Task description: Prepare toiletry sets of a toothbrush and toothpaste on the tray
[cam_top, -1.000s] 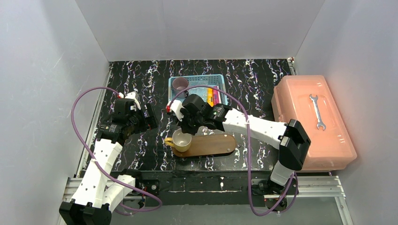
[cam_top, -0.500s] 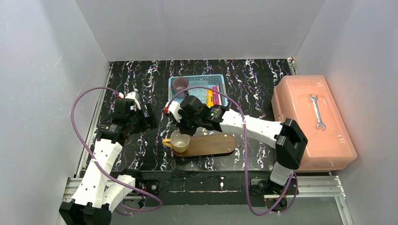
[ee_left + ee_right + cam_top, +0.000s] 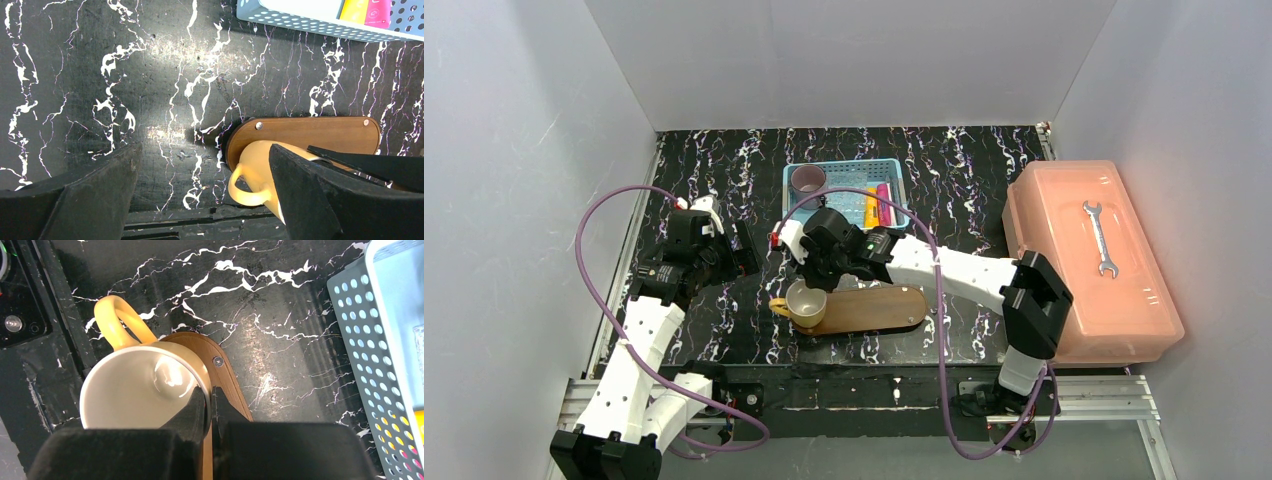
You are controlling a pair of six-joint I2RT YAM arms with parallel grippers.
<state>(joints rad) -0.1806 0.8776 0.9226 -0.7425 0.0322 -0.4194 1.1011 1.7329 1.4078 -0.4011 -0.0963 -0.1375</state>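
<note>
The right fingers (image 3: 195,411) are pinched shut on the rim of the yellow mug (image 3: 135,390) at the left end of the tray (image 3: 879,308) on the tabletop (image 3: 964,180), where the mug could be tipped off if let go crooked.

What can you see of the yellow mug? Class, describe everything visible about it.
The yellow mug looks like glossy ceramic, cream inside, empty, with one loop handle pointing away from the tray. It is mouth-up over the tray's rounded left end, partly overhanging it. The right gripper is shut on its rim wall, one finger inside, one outside.
</note>
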